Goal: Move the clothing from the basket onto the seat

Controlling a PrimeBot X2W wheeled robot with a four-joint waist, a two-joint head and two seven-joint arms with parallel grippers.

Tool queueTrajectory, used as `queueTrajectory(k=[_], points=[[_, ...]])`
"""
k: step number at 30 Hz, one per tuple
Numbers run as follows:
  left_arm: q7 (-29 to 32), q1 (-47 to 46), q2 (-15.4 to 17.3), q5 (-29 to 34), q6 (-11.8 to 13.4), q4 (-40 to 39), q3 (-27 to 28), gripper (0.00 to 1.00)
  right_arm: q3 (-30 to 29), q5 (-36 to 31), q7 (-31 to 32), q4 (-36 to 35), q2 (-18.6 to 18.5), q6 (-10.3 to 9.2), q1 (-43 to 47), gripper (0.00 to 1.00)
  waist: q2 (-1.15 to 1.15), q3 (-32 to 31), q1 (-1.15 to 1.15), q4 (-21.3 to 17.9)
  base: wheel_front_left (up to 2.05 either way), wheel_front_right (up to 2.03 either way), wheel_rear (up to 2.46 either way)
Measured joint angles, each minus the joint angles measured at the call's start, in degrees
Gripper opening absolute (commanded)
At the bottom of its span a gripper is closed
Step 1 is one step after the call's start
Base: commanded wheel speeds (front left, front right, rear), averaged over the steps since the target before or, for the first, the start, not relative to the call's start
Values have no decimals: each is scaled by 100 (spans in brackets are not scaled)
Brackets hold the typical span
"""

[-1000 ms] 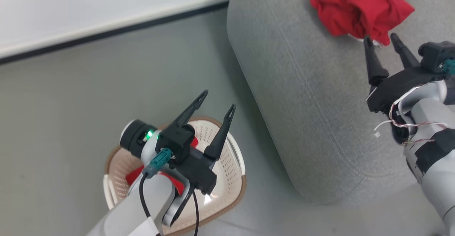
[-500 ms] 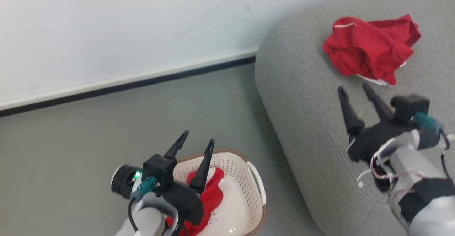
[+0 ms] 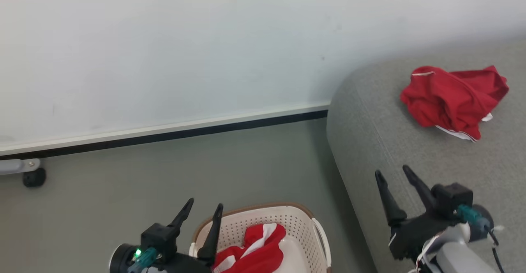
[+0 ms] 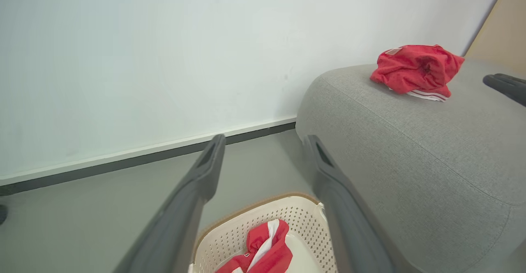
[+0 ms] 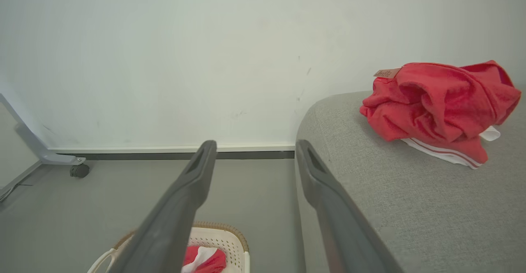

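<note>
Now, your left gripper (image 3: 205, 203) hangs over the basket's (image 3: 263, 208) left edge, wide open and empty. Your right gripper (image 3: 391, 170), off to the basket's right over the seat (image 3: 370, 149), is wide open and empty too. One red cloth (image 3: 257, 250) lies in the basket; the other red cloth (image 3: 452, 100) lies on the seat. Reach too deep and your gripper may hook the basket's wall and tip it. Pinch too little and the cloth may slip onto the floor (image 3: 123, 190).

Left gripper (image 3: 204, 205): two tapered black fingers (image 3: 213, 234), slotted tips; green lamp (image 3: 137, 253) at 8 o'clock of housing. Right gripper (image 3: 391, 171): same fingers; teal connector (image 3: 466, 213) at 4 o'clock, white-red wiring (image 3: 425, 252), pale forearm (image 3: 456, 258).
</note>
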Motion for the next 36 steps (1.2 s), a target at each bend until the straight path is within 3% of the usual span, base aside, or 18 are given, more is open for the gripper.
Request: queueTrajectory(k=[7,17,26,36], points=[[0,448,172,-23,51,-261,367,100,-49,-119,0,-690,2,-326,661,100,0,-179,0,277,0,0,0],[0,916,322,31,98,-595,803,100,-187,-435,-1,-1591,-16,-526,1189,100,1,-231,1,439,0,0,0],[-1,1268,322,174,101,-800,1167,100,-447,-610,-1,-1972,-56,-597,1589,100,1,-208,1,458,0,0,0],[-1,1649,220,492,103,-1026,1959,100,-871,-727,-1,-2319,-31,-630,1981,100,1,-178,1,427,0,0,0]])
